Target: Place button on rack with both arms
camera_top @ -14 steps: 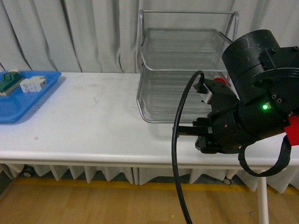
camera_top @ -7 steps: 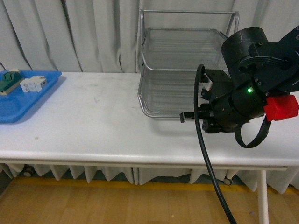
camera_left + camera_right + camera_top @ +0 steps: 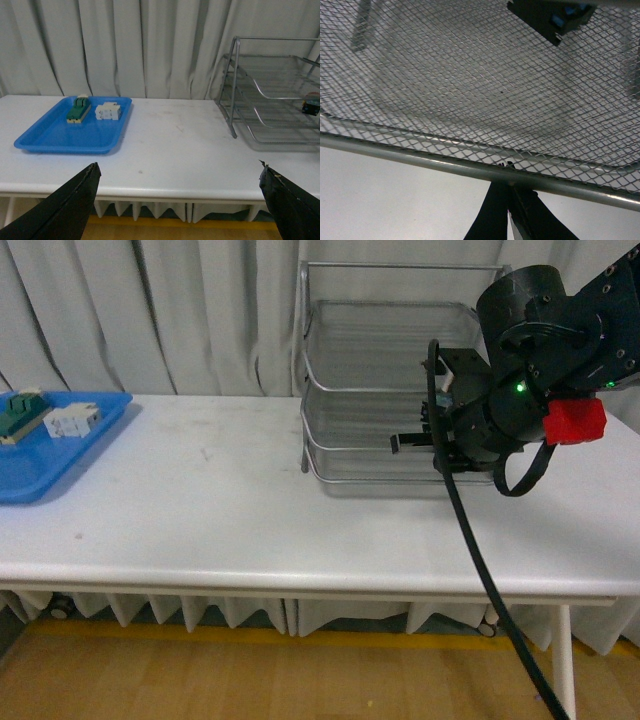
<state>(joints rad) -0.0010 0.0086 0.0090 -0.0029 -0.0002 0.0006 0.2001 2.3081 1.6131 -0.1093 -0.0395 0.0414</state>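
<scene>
The silver wire-mesh rack (image 3: 345, 400) stands at the back right of the table. In the left wrist view the button (image 3: 311, 103) sits in a lower tier of the rack (image 3: 260, 95), red cap up. The right wrist view shows its black body (image 3: 552, 17) on the mesh. In the front view the right arm hides it. My right gripper (image 3: 397, 443) is shut and empty, its tips (image 3: 509, 167) against the rack's front rim tube (image 3: 420, 157). My left gripper (image 3: 180, 200) is open and empty, held back from the table's front edge.
A flat blue tray (image 3: 40, 465) lies at the table's left end with a green-topped block (image 3: 20, 410) and a white terminal block (image 3: 72, 420). The right arm's black cable (image 3: 480, 560) hangs down past the table front. Curtains hang behind.
My right arm has risen and moved away from me, up to the rack's front rim. The rack's lower shelf has slid back a little. The left side is unchanged.
</scene>
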